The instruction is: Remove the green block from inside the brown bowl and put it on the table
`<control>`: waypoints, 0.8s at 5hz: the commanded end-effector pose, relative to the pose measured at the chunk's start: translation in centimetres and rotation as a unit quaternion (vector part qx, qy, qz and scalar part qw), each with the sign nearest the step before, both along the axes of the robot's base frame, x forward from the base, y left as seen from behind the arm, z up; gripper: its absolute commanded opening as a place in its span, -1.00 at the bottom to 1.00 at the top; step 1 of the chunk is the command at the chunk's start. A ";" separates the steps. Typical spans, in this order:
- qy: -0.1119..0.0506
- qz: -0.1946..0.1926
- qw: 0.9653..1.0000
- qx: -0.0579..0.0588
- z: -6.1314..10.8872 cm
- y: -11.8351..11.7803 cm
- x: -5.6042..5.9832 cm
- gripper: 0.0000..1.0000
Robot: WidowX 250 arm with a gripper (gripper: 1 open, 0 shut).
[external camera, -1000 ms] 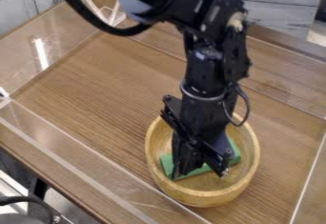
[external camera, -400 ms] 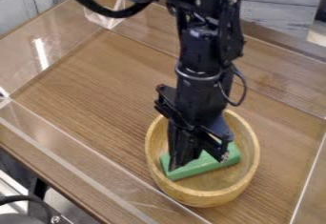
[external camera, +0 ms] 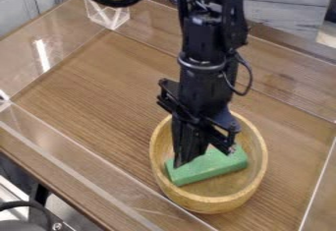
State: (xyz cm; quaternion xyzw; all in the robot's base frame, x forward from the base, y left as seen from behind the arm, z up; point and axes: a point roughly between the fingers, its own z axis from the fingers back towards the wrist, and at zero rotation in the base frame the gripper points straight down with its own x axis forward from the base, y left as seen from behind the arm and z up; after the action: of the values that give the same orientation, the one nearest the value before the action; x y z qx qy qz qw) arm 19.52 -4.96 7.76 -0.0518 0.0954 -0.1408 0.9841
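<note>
The black pincer (external camera: 188, 159) points almost straight down into the lower middle of the frame, its slim fingers drawn together and above the left end of the green block (external camera: 218, 165).

The green block is a bright, saturated green bar with flat faces and sharp, straight edges. Its lighter top face catches the light, and a darker long side face turns toward the viewer. It runs from lower left to right, rising slightly toward the right end. It sits inside the brown bowl (external camera: 217, 204), spanning a good part of the bowl's width.

The brown bowl is round, pale wood with a thick rim, standing in the lower right part of the frame on the table (external camera: 105, 87).

Above the pincer the dark arm (external camera: 205, 38) rises nearly upright to the top edge of the frame, with a cable looped at its right side.

The table is brown with a fine wood grain and a mild sheen. Clear plastic walls (external camera: 59, 142) edge it at the left and along the lower left.
</note>
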 end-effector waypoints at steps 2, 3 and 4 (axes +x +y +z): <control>-0.038 0.013 0.999 -0.012 1.9 0.4 1.9 -1.00; -0.040 0.018 0.999 -0.014 2.2 0.6 2.3 -1.00; -0.045 -0.015 0.999 -0.016 1.7 0.6 2.4 1.00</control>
State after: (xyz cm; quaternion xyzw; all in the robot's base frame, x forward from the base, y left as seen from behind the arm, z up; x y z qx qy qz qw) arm 21.01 -4.36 8.55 -0.0627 0.0731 -0.1563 0.9830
